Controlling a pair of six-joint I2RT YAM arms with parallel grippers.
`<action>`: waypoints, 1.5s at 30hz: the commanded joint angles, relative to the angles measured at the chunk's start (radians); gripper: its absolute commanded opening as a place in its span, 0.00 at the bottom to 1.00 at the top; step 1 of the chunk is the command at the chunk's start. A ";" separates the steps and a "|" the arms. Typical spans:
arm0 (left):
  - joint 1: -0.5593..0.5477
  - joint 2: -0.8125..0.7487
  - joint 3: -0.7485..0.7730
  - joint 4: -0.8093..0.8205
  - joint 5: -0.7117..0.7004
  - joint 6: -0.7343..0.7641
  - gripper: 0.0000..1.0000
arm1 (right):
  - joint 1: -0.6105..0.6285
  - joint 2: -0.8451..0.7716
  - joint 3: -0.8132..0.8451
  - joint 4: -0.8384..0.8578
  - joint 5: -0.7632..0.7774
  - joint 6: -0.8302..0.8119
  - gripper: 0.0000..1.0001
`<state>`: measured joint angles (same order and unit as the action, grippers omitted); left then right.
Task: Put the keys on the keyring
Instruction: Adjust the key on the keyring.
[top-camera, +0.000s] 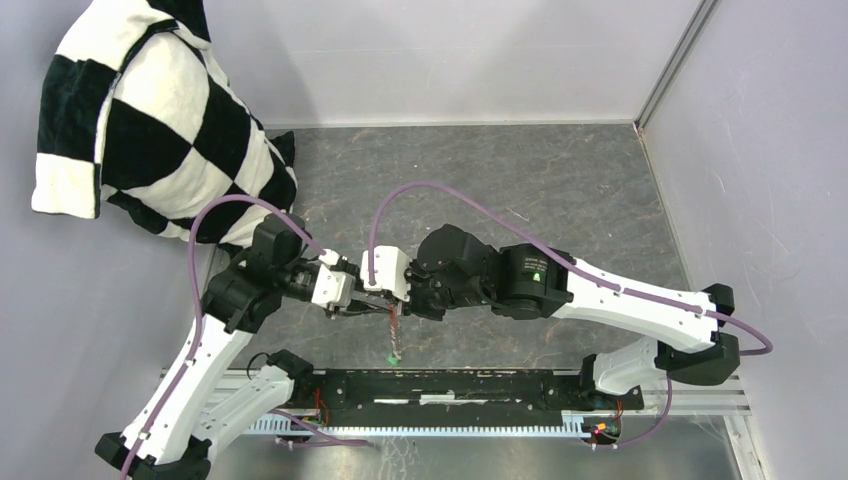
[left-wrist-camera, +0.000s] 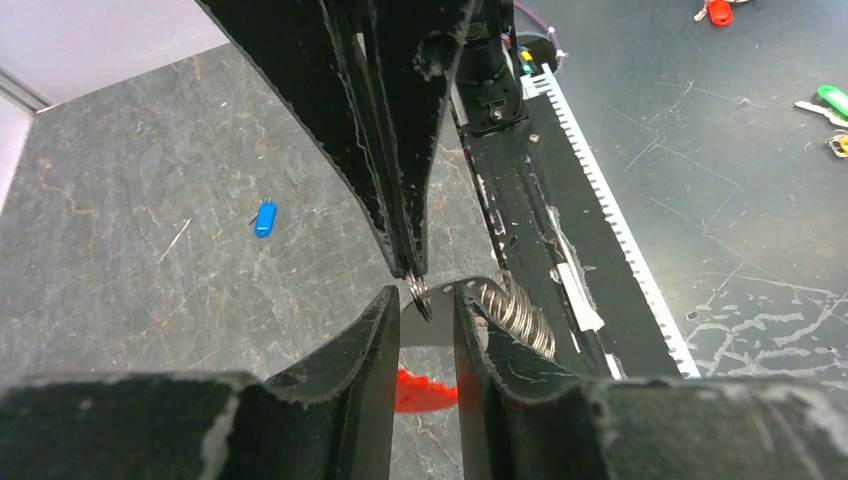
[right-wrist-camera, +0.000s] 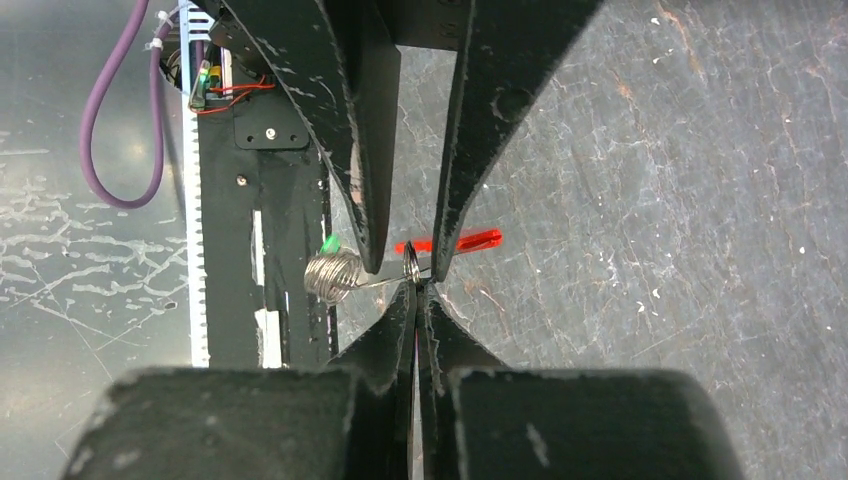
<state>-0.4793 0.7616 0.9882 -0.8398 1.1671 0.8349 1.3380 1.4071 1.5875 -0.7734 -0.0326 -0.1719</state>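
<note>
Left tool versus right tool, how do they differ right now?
The right tool is shut, pinching the keyring; the left tool is open, its fingers either side of that ring. The right tool reaches from the right, the left tool from the left. Both have black fingers and meet at the ring.

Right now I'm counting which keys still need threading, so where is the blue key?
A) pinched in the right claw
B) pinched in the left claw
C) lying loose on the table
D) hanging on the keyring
C: in the left wrist view the blue key lies alone on the grey table, apart from the keyring that the shut right claw pinches.
</note>
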 joint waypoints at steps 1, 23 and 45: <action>-0.002 0.002 0.034 -0.008 0.056 0.028 0.31 | 0.003 0.013 0.060 0.044 -0.021 0.009 0.01; -0.002 -0.027 0.020 -0.008 0.009 0.076 0.12 | 0.003 -0.032 0.016 0.110 -0.071 0.037 0.01; -0.002 -0.128 -0.004 -0.003 0.104 0.362 0.02 | 0.003 -0.516 -0.570 0.699 0.065 -0.029 0.43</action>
<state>-0.4793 0.6426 0.9859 -0.8589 1.2179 1.0874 1.3399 0.8986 1.0771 -0.2558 0.0093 -0.1844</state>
